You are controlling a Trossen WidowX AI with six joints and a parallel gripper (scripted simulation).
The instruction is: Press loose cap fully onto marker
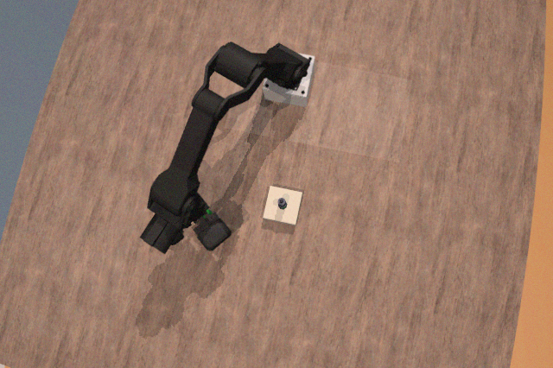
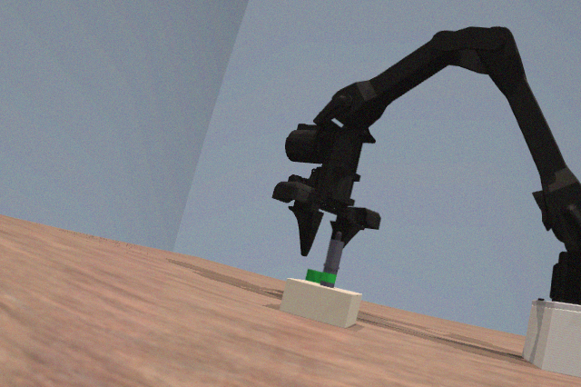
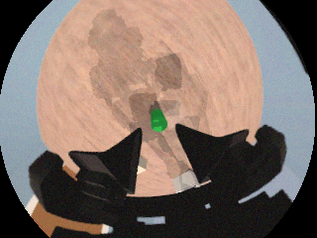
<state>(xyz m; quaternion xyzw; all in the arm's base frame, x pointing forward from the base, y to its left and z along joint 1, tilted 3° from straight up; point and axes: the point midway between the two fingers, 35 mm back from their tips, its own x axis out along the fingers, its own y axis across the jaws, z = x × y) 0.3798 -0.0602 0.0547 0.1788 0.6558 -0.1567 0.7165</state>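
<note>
The dark marker (image 1: pixel 282 203) (image 2: pixel 333 253) stands upright in the cream holder block (image 1: pixel 292 216) (image 2: pixel 319 303). The green cap (image 1: pixel 208 212) (image 2: pixel 313 275) (image 3: pixel 158 118) stands on the table, apart from the marker and beyond the block in the exterior view. In the top view the arm hides most of it. My gripper (image 2: pixel 322 251) (image 3: pixel 158 129) points down, partly open, with nothing between its fingers. In the wrist view the cap shows ahead of the gap between the fingertips. The fingertips are hidden in the top view, and one is partly behind the marker in the exterior view.
The arm's light base (image 1: pixel 285 98) (image 2: pixel 556 335) (image 3: pixel 184 182) stands on the wooden table (image 1: pixel 379 265) (image 2: pixel 141 326). In the top view the holder block lies to the right of the gripper, with the marker sticking up from it.
</note>
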